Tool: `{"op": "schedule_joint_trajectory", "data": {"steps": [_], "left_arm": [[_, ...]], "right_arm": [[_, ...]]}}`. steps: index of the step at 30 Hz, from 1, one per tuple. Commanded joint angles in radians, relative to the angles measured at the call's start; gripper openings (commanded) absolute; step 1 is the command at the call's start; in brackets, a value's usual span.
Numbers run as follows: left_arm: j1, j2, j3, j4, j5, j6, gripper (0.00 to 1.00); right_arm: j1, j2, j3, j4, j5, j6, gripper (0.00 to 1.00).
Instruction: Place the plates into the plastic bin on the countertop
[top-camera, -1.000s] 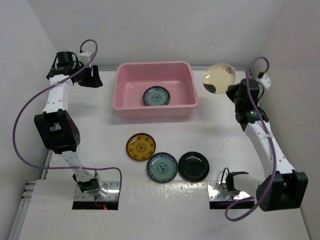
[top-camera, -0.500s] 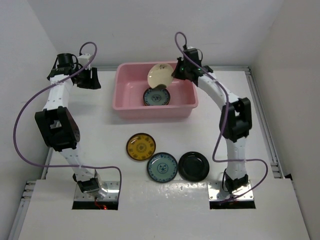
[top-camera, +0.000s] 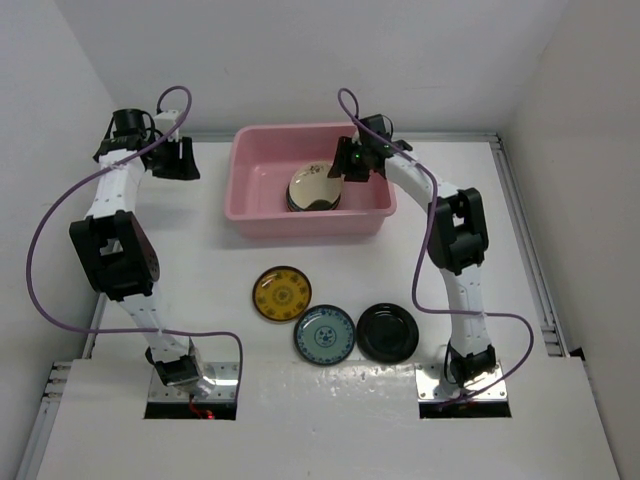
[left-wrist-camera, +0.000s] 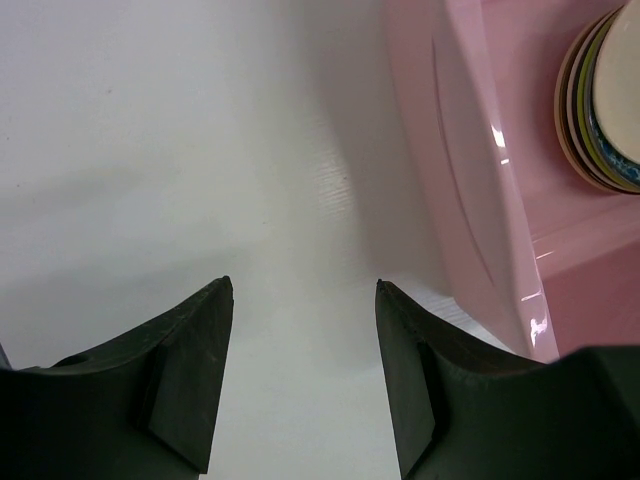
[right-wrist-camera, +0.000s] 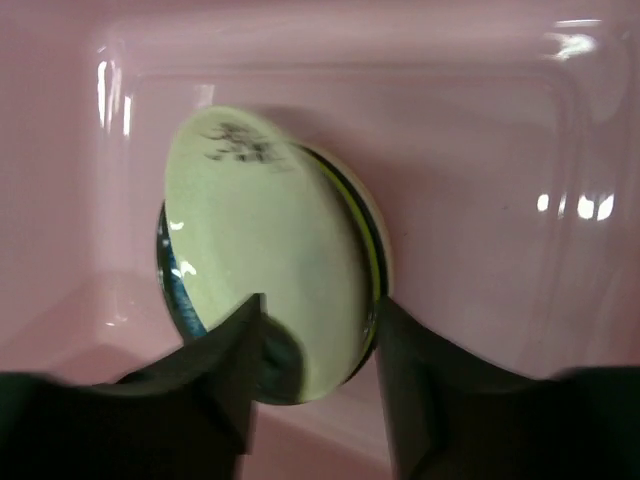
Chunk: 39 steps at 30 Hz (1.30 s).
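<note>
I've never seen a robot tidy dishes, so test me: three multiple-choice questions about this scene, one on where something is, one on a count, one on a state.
1. Where is the cream plate?
A) on the table
B) in the pink bin, on the stack
C) by an arm's base

2. How many plates lie on the countertop, outside the bin?
A) one
B) three
C) five

3. The left gripper is:
A) open and empty
B) shut on a plate
C) clamped on the rim

Answers:
1 B, it leans on the stack inside the bin.
2 B, the yellow-brown plate, blue-grey plate and black plate.
3 A, its fingers stand apart over bare countertop.
</note>
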Motion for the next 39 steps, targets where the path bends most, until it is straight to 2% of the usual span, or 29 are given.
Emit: {"op": "schedule_joint_trajectory", "data": {"steps": [1, 4, 9, 10, 12, 13, 14, 16, 18, 19, 20, 21, 25, 27, 32, 35, 39], "left_arm": [[0.010, 0.003, 0.008, 0.018, 0.014, -0.002, 0.61], [0.010, 0.003, 0.008, 0.018, 0.014, -0.002, 0.61], [0.010, -0.006, 0.008, 0.018, 0.014, -0.002, 0.61], [0.010, -0.006, 0.017, 0.018, 0.014, -0.002, 0.61], [0.010, -0.017, 0.017, 0.018, 0.014, -0.002, 0.61], [0.010, -0.027, 0.017, 0.018, 0.014, -0.002, 0.61], [0.010, -0.027, 0.017, 0.018, 0.014, -0.002, 0.61], [0.010, -0.037, 0.008, 0.018, 0.014, -0.002, 0.61], [0.010, -0.049, -0.003, 0.027, 0.014, -0.002, 0.61], [0.010, -0.060, -0.015, 0.027, 0.014, -0.002, 0.61], [0.001, -0.060, -0.015, 0.027, 0.014, -0.002, 0.61], [0.000, -0.060, -0.015, 0.027, 0.014, -0.002, 0.61], [-0.039, -0.083, -0.033, 0.027, 0.014, -0.002, 0.61], [-0.050, -0.107, -0.058, 0.027, 0.024, -0.002, 0.61], [-0.069, -0.144, -0.098, 0.036, 0.033, 0.007, 0.61], [-0.069, -0.171, -0.124, 0.036, 0.042, 0.007, 0.61], [-0.069, -0.199, -0.147, 0.036, 0.051, 0.016, 0.61]], "right_arm": [[0.020, 0.014, 0.033, -0.022, -0.026, -0.051, 0.59], [0.035, 0.011, 0.063, -0.046, 0.005, -0.084, 0.72], [0.060, -0.105, 0.118, -0.083, 0.054, -0.218, 0.81], [0.058, -0.126, 0.120, -0.089, 0.061, -0.231, 0.86], [0.039, -0.256, 0.076, -0.115, 0.064, -0.263, 0.91], [0.013, -0.344, -0.052, -0.114, 0.065, -0.266, 0.97], [-0.004, -0.436, -0.111, -0.114, 0.060, -0.246, 0.98], [-0.091, -0.568, -0.360, -0.131, 0.037, -0.172, 0.98], [-0.177, -0.698, -0.491, -0.168, 0.026, -0.130, 0.98], [-0.194, -0.811, -0.680, -0.201, 0.025, -0.114, 0.97], [-0.204, -0.841, -0.740, -0.241, 0.031, -0.095, 0.95], [-0.216, -0.917, -0.891, -0.264, 0.029, -0.091, 0.94], [-0.182, -1.048, -1.125, -0.350, 0.055, -0.029, 0.92], [-0.178, -1.132, -1.254, -0.324, 0.057, 0.043, 0.88], [-0.130, -1.225, -1.452, -0.251, 0.052, 0.162, 0.75], [-0.095, -1.225, -1.530, -0.195, 0.069, 0.203, 0.72], [-0.047, -1.177, -1.595, -0.077, 0.041, 0.223, 0.61]]}}
